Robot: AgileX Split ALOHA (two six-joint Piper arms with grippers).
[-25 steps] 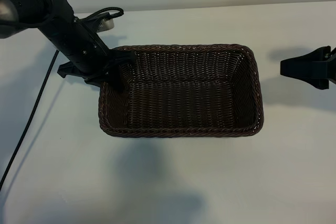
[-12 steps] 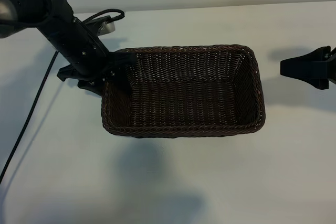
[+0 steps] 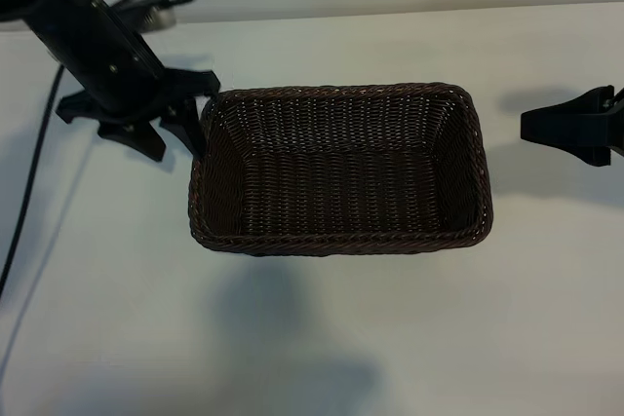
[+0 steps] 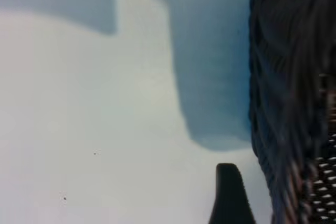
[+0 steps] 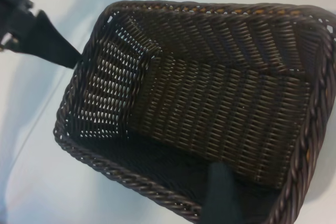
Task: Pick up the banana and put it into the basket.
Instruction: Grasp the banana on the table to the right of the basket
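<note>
The dark brown wicker basket (image 3: 341,168) stands mid-table with nothing inside; the right wrist view looks into its bare woven floor (image 5: 210,108). The banana is out of view in every frame. My left gripper (image 3: 177,143) hovers just outside the basket's left end, open, with nothing between its fingers. One of its fingers (image 4: 229,195) shows beside the basket wall (image 4: 294,103). It also appears from afar as the left gripper (image 5: 39,38) past the basket's far end. My right gripper (image 3: 546,127) is parked at the right edge, open and holding nothing.
A black cable (image 3: 29,192) trails from the left arm down the table's left side. The white table (image 3: 322,338) spreads in front of the basket and between the basket and the right gripper.
The left gripper, reaching over the basket's left rim a second ago, opened and pulled back to the left. The basket shifted slightly to the right. The right arm has not moved.
</note>
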